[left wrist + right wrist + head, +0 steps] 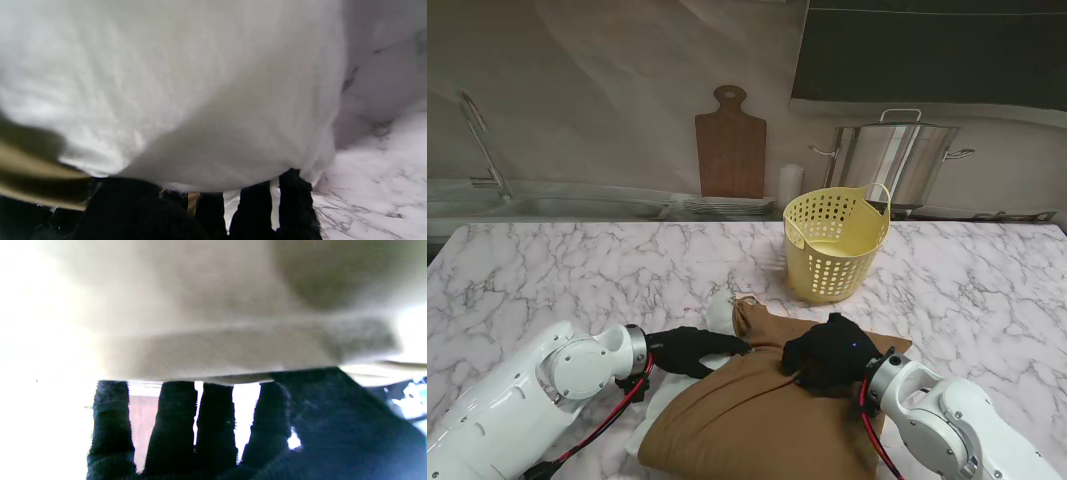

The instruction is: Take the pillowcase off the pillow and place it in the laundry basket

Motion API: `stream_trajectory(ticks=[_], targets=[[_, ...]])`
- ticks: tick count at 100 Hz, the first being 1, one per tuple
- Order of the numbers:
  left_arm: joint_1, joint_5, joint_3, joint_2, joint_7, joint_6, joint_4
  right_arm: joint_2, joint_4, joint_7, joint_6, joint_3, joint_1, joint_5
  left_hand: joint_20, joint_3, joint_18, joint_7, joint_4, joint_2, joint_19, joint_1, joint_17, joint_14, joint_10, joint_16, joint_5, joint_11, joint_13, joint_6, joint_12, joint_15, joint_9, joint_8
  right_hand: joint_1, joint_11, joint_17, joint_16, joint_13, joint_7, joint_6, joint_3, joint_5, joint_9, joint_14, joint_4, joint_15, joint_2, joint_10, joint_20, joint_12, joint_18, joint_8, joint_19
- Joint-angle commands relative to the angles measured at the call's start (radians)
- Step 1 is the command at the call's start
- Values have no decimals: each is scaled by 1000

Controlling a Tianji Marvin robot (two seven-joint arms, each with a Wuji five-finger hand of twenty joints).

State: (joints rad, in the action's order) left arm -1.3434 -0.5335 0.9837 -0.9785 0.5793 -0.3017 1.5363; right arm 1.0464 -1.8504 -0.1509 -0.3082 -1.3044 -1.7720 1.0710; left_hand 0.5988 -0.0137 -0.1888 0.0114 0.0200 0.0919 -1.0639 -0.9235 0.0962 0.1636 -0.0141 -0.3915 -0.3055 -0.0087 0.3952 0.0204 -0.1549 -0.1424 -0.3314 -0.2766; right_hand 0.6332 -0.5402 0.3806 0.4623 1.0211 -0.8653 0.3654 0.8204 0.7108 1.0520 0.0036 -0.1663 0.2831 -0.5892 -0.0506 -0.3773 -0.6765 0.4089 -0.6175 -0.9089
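I count one brown fabric pillowcase (pixel 757 410) on the marble table (pixel 547 270), near the edge closest to me, and one white pillow (pixel 719 312) showing out of its open end. There is one pale yellow perforated plastic laundry basket (pixel 835 243) with two loop handles, toward the table's far edge. Beyond that far edge I count one dark wooden cutting board (pixel 730 148) leaning on the wall, one large steel stockpot (pixel 893 160) with a lid, one small white cylinder (pixel 791 183), and one metal faucet (pixel 482 145) over the sink. My own two black-gloved hands are there: one left hand (pixel 689 350) and one right hand (pixel 829 353).
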Motion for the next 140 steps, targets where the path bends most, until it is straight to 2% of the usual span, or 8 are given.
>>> stream_trajectory(ticks=[1, 29, 56, 66, 84, 96, 122, 140], targets=[[-9, -25, -19, 19, 51, 21, -37, -21, 14, -10, 21, -23, -38, 12, -2, -16, -35, 32, -9, 87, 457, -14, 0, 35, -81, 16, -12, 39, 12, 49, -13, -14, 14, -5, 123, -168, 25, 123, 182, -88, -1, 115, 63, 92, -10, 25, 256, -46, 15, -27, -72, 8, -41, -47], [13, -39, -43, 28, 92, 48, -43, -24, -25, -89, 72, -141, -141, 77, 0, -8, -28, 25, -10, 93, 468, -9, 2, 34, -85, 18, 2, 37, 6, 48, -10, -13, 25, -2, 150, -201, 94, 173, 190, -107, -5, 132, 69, 74, 4, 20, 289, -35, 32, -36, -104, -61, -57, -105], [36, -47, -69, 37, 137, 77, -50, -19, -79, -129, 142, -214, -224, 138, 5, -8, -20, 20, -10, 90, 477, -6, -1, 37, -100, 21, 13, 31, -5, 51, -7, -9, 39, 0, 151, -196, 105, 182, 181, -104, -9, 133, 60, 61, 6, 13, 277, -27, 30, -31, -114, -75, -54, -118], [40, -43, -74, 37, 137, 76, -54, -12, -59, -30, 149, -201, -220, 126, 6, -9, -20, 17, -10, 88, 482, -3, -2, 43, -103, 21, 20, 30, -8, 52, -6, -9, 42, 1, 136, -166, 55, 182, 156, -77, -23, 64, 49, 53, 6, 13, 244, 25, 25, -32, -106, -50, -9, -110], [30, -33, -70, 30, 96, 44, -52, -1, 6, 92, 87, -121, -141, -4, 10, -7, -28, -3, -11, 87, 485, -1, 3, 51, -122, 17, 64, 29, 1, 49, -8, -17, 44, 10, -60, -36, -12, 107, 6, 49, -117, -85, -85, -91, 18, 11, 108, 111, 35, -66, 72, -41, 212, -84], [9, -41, -47, 22, 52, 15, -34, 0, 21, 104, 49, -72, -86, -45, 20, -5, -34, -18, -12, 79, 471, -5, 18, 57, -133, 8, 91, 38, 28, 56, -14, -32, 20, 20, -178, -4, -28, 68, -60, 348, -197, -100, -128, -188, 28, 101, 76, 180, 44, -79, 134, -51, 123, -88], [-110, -54, 94, 1, -35, -24, 100, 3, 50, 116, 31, -18, -26, -88, 35, -11, -40, -28, -5, -44, 435, 26, 25, 72, -158, -10, 145, 45, 58, 114, -28, -51, -15, 39, -186, 11, -39, 52, -91, 409, -228, -152, -182, -236, 33, 103, 63, 216, 50, -81, 161, -54, 132, -89], [-149, -16, 134, -14, -98, -45, 150, 7, 54, 130, 38, -22, -34, -106, 38, -23, -48, -25, 1, -121, 413, 59, 27, 83, -167, -20, 156, 48, 71, 141, -37, -57, -39, 46, -179, -2, -15, 54, -87, 414, -242, -177, -183, -237, 40, 108, 78, 237, 56, -96, 167, -67, 130, -124]])
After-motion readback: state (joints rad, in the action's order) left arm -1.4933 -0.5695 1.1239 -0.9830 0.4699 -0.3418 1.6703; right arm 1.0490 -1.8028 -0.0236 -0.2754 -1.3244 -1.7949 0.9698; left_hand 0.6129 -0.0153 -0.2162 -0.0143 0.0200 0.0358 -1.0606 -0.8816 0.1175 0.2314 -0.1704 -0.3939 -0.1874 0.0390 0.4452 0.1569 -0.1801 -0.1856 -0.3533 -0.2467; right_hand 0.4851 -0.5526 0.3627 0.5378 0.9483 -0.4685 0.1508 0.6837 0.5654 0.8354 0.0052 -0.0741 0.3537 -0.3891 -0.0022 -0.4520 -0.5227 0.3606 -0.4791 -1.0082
